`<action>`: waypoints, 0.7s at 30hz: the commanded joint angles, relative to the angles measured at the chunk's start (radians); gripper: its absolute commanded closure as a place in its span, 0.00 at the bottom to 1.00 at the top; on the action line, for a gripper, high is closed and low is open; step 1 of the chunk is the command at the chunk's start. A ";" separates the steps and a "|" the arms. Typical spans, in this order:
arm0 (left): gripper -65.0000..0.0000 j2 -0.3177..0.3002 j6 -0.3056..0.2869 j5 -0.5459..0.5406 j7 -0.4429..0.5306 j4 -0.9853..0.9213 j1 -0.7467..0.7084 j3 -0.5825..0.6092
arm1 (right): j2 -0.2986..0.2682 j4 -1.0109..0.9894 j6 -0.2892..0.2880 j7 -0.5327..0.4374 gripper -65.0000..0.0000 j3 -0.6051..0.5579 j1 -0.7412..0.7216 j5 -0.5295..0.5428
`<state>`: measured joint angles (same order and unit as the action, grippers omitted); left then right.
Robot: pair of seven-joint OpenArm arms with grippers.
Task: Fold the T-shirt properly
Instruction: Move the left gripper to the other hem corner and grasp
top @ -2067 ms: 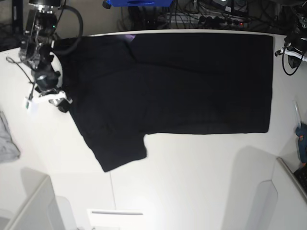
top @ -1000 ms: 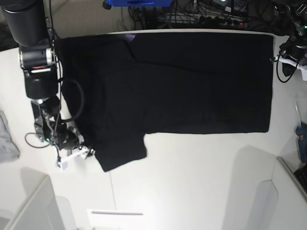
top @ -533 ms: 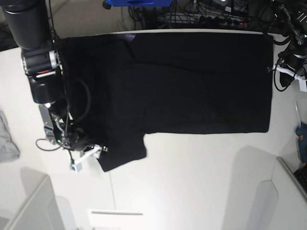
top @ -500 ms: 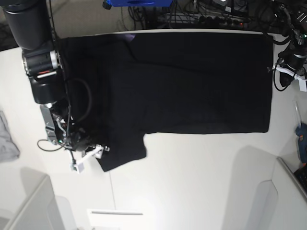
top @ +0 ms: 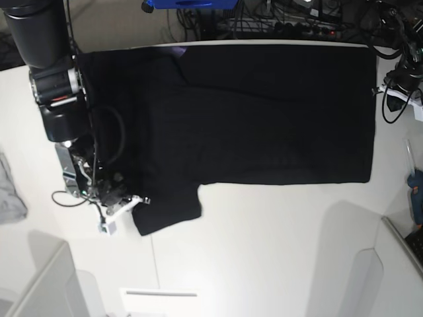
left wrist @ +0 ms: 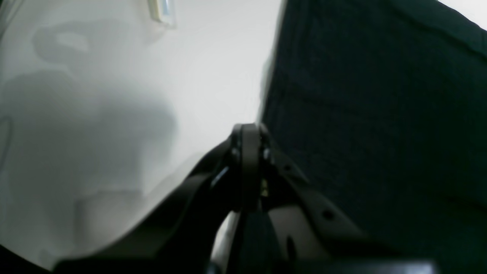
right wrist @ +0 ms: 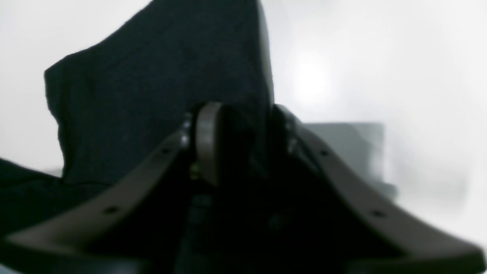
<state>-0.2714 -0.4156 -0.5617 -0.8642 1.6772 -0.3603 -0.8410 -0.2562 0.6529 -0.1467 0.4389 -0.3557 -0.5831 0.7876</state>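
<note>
Nearest the front of the table (top: 264, 264), the right gripper (top: 135, 200) sits at the edge of the T-shirt's sleeve (top: 168, 208); in its wrist view the sleeve cloth runs between the two jaws, which stand narrowly apart with fabric filling the gap, so the claw appears to be closing on, or just closed on, the sleeve hem. The T-shirt (top: 264, 112) lies flat, plain black side up, spread across the far half of the table with its hem toward the base view's right. At that far hem the left gripper (top: 390, 89) hangs just beside the cloth with its jaws pressed fully together and nothing between them. A small grey cloth (top: 10, 195) lies well apart at the table's left edge. To do this step well, the pinch probably needs to take both layers of the sleeve before any lift, then carry the sleeve inward over the body so the fold line stays straight and the body does not drag.
</note>
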 commanded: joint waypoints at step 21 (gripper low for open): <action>0.38 -0.084 -0.004 0.239 0.024 -0.272 0.376 0.027 | -0.010 0.009 0.003 -0.021 1.00 0.010 -0.022 0.006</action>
<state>-0.3294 -0.4175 -0.3141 -0.8639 1.3827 0.0006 -0.8104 -0.2569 0.6521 -0.1463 0.4294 -0.3527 -0.5755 0.7883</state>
